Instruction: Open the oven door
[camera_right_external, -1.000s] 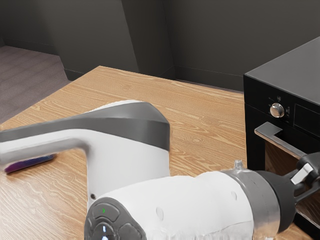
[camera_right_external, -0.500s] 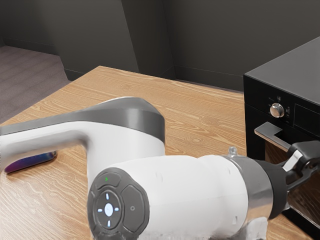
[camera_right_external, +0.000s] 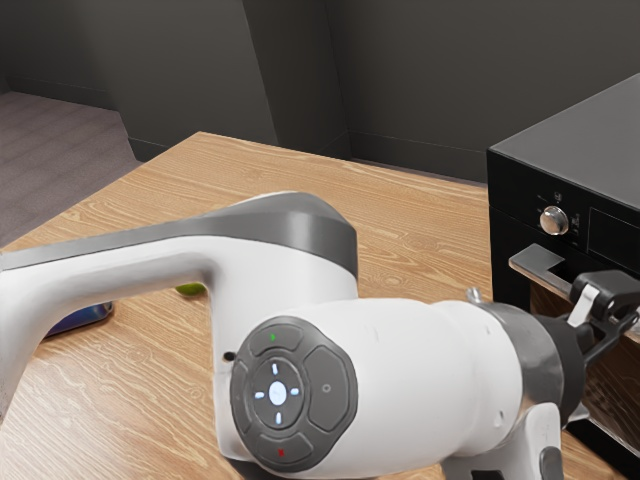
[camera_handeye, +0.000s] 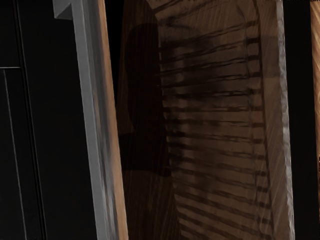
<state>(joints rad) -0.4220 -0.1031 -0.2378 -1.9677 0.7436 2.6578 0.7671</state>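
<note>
Currently, oven (camera_right_external: 575, 145) at the exterior view's right, on the worktop (camera_right_external: 430, 225); taken as the landmark for all that follows. Oven door (camera_handeye: 215, 100), the task's thing, on the oven's front below the controls; looks shut, flush with the front where visible. Its window is dark and brownish, with rack bars (camera_handeye: 212, 91) seen through it, the far ones dimmer, and a black shadowy shape across part of the glass. Metal handle (camera_right_external: 538, 260) spans the door's upper part, standing off the oven's face, wood tones reflected along it. Round silver knob (camera_right_external: 553, 220) above the handle, on the oven's control panel, just beside a dark display (camera_right_external: 615, 236). Claw (camera_right_external: 603, 291) in front of the oven at handle height, overlapping part of the handle in the exterior view; contact uncertain. Cannot tell whether the claw is spread or pressed together. White and grey arm (camera_right_external: 430, 385) reaches toward the oven from the exterior view's left. Well apart from the oven, beyond the arm's bend: a dark blue object (camera_right_external: 82, 318) and a small green one (camera_right_external: 190, 289), both partly hidden by the arm.
</note>
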